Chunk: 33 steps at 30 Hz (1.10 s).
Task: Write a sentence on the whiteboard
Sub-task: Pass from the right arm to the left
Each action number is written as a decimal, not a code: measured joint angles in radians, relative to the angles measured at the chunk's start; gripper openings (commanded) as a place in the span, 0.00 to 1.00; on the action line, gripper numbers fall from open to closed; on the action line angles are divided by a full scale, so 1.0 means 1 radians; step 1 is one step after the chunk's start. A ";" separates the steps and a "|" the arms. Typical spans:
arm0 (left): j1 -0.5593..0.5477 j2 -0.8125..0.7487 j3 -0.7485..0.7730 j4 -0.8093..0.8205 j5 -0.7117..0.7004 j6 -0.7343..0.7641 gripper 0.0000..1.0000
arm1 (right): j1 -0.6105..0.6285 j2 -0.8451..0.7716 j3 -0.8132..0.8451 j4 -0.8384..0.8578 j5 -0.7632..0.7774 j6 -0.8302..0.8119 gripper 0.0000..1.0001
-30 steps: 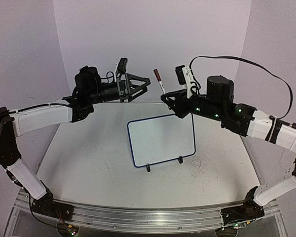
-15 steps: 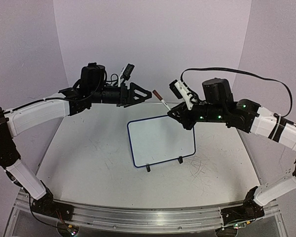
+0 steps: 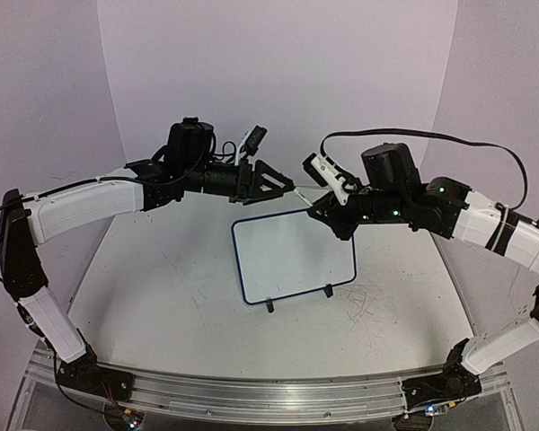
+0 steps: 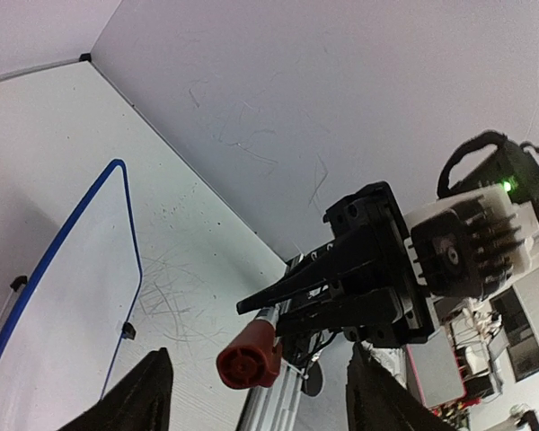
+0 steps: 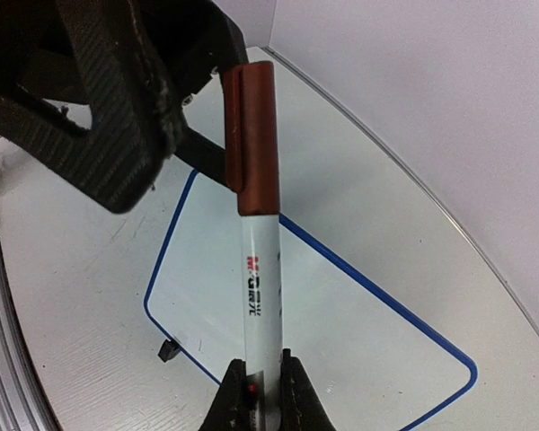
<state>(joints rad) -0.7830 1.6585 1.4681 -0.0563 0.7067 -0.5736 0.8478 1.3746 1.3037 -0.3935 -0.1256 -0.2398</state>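
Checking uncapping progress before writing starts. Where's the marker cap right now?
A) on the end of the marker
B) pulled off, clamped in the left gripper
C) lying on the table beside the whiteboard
A: the right wrist view shows the red-brown cap seated on the end of the marker, which the right gripper holds. The left gripper is open near the cap, not closed on it.

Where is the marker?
Top view: marker mid-air above the whiteboard's far edge, gripped by the right end effector, its red cap between the left end effector's open fingers.
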 measured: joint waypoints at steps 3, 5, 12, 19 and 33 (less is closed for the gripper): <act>0.000 0.014 0.016 -0.005 -0.002 -0.040 0.53 | 0.016 0.000 0.000 -0.005 0.055 -0.015 0.00; -0.001 0.027 0.026 -0.005 -0.001 -0.064 0.53 | 0.029 0.000 0.000 -0.006 0.088 -0.024 0.00; -0.004 0.043 0.030 -0.014 -0.003 -0.125 0.43 | 0.051 0.000 -0.007 -0.011 0.165 -0.051 0.00; -0.004 0.043 0.030 -0.014 -0.011 -0.151 0.42 | 0.057 0.004 -0.015 -0.012 0.209 -0.067 0.00; -0.014 0.080 0.053 -0.015 -0.029 -0.179 0.28 | 0.079 0.010 -0.022 -0.013 0.236 -0.074 0.00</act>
<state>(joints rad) -0.7972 1.7382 1.5208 -0.0712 0.6778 -0.7523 0.9264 1.3847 1.2819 -0.4061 0.1100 -0.3138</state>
